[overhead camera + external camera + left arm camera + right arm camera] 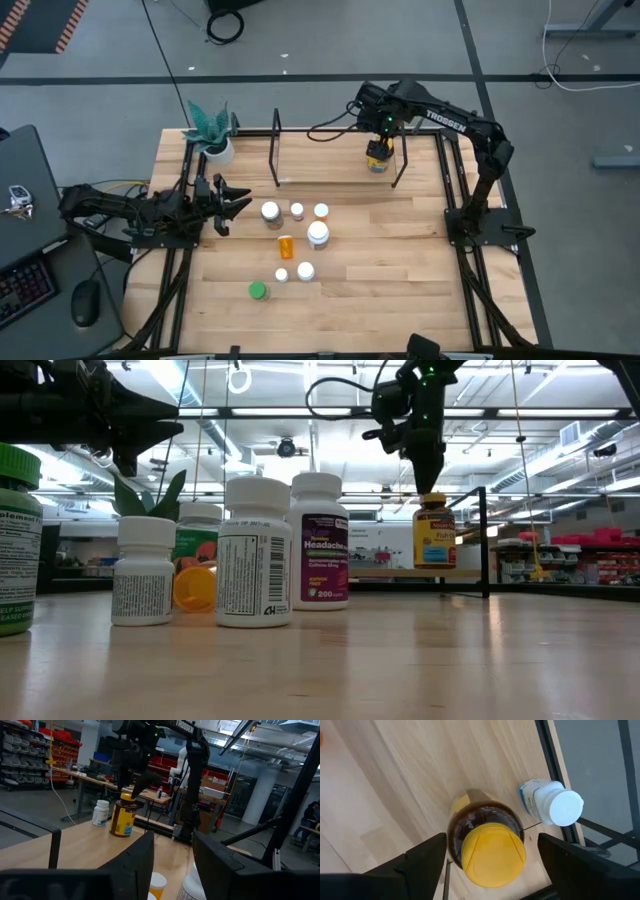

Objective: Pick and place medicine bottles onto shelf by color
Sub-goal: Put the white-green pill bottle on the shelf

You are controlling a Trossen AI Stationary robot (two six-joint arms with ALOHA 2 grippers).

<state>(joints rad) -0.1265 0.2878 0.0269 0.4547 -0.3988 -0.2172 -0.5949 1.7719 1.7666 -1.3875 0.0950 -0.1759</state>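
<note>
Hovering over the shelf point(335, 180), the right end effector point(490, 862) stands open around the amber bottle point(487, 845). Only its wrist view reveals a white-capped bottle point(552, 805) beside it.

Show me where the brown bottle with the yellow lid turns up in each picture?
High view: amber bottle on the shelf, under the right pincer.
Low view: right of centre, standing upright.
Left wrist view: left of centre.
Right wrist view: centre, between open fingers.
Shared landmark: its yellow lid.
</note>
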